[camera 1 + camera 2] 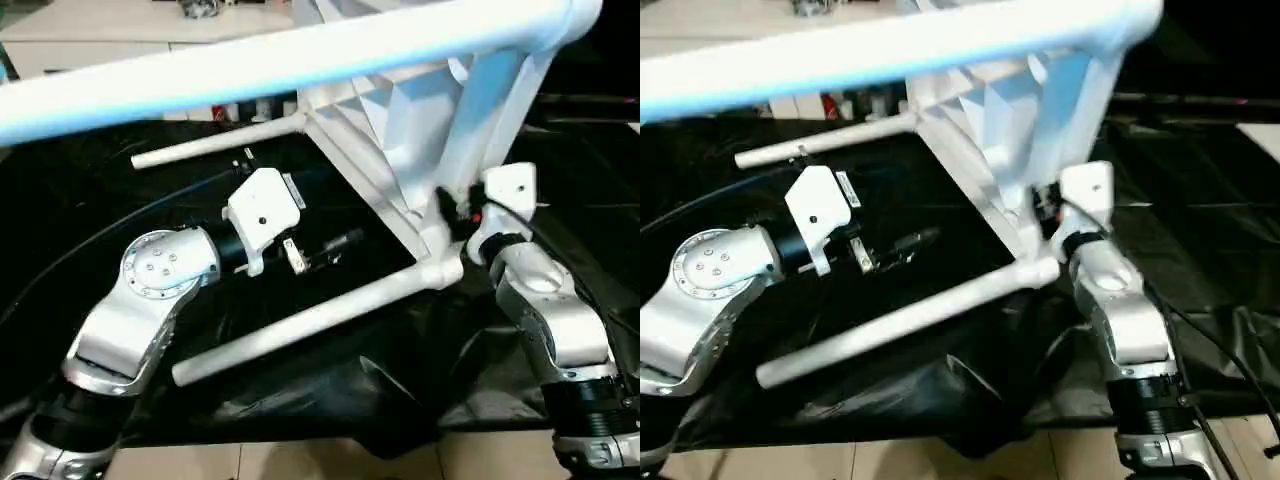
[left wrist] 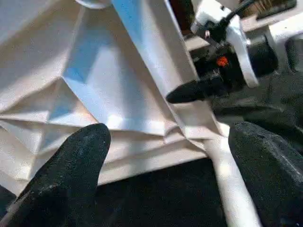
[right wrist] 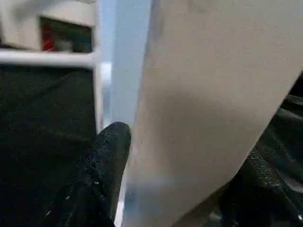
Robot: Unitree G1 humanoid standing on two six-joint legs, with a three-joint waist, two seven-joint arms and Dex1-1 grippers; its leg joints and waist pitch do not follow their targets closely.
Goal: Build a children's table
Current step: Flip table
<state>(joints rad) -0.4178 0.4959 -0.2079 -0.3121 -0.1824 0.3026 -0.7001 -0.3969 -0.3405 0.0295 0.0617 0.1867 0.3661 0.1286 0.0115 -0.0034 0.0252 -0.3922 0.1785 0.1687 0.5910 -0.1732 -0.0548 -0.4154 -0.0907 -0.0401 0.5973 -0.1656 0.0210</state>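
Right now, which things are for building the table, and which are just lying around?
For the job: table top, legs, right claw shut on the top's edge, open left claw.
Just lying about: black sheet, cable, back counter.

table legs [image 1: 310, 318] crossing, black mat [image 1: 90, 200] open between

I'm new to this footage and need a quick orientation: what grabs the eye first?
The children's table dominates: tipped on its side over black sheeting, ribbed underside facing the robot, legs jutting toward the left. The right gripper clamps the tabletop's edge at its lower corner. The left gripper hangs open before the ribbed underside.
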